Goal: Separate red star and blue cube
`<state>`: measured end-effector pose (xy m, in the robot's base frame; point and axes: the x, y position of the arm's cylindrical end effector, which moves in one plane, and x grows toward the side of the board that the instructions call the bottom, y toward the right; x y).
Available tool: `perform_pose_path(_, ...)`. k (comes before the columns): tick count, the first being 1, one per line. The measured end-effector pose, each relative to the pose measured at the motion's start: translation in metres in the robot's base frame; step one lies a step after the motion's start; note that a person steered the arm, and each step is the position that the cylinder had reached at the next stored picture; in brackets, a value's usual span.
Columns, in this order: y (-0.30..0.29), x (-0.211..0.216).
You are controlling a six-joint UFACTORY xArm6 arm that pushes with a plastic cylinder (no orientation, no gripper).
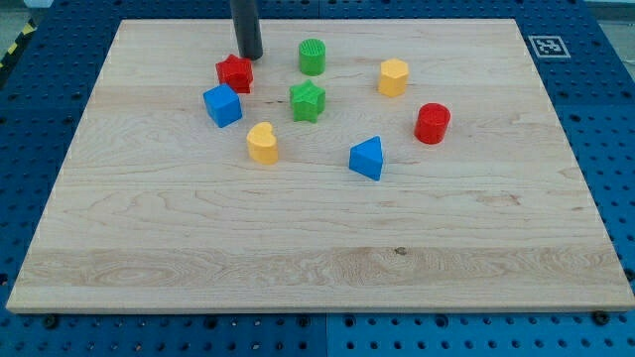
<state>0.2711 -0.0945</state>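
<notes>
While my tip (250, 57) crowds red star (235, 72), blue cube (222, 105) adjoins.

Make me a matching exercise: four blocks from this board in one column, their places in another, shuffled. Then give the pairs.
Blocks:
1. red star
2. blue cube
3. red cylinder
4. yellow heart

Places:
A. farthest to the view's right of all blocks
B. just below the red star, toward the view's left
C. right beside my tip, on its lower left
D. below and to the right of the blue cube

Pairs: 1-C, 2-B, 3-A, 4-D
</notes>
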Motion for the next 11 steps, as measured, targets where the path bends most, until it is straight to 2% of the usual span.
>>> perform_pose_path(2,0.019,0.015)
perform_pose_path(6,0.023,0.073)
perform_pose_path(11,-0.027,0.075)
